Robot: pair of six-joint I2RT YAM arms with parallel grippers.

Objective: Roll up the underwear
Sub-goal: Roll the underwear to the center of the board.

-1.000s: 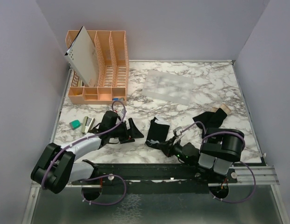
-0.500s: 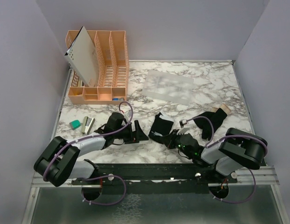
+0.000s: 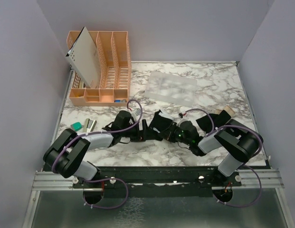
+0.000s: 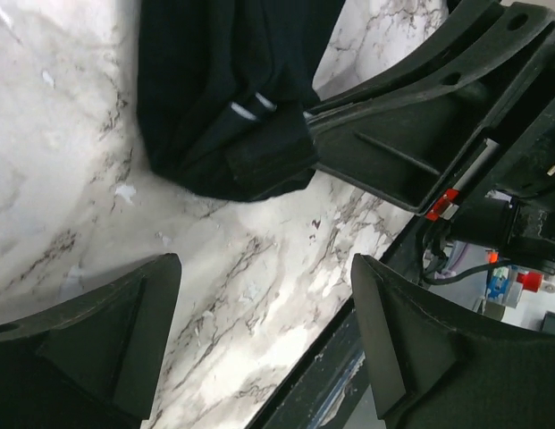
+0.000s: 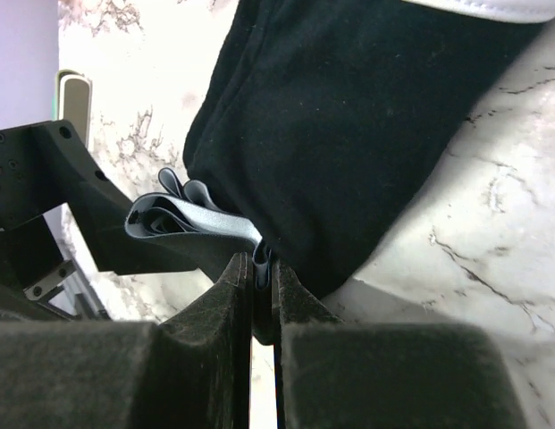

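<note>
The right gripper (image 5: 262, 268) was clamped tight on the layered edge of the black underwear (image 5: 348, 116). The garment lay bunched on the marble table (image 3: 218, 80) near the middle of its front half, between the two grippers. The left gripper (image 4: 264, 335) sat low just beside that cloth with its jaws spread wide and nothing between them, its fingers (image 4: 107, 340) clear of the fabric. A second underwear (image 3: 214, 121) with a tan band lay farther to the right, apart from both grippers. A peach desk organizer (image 3: 104, 61) stood at the far left corner.
</note>
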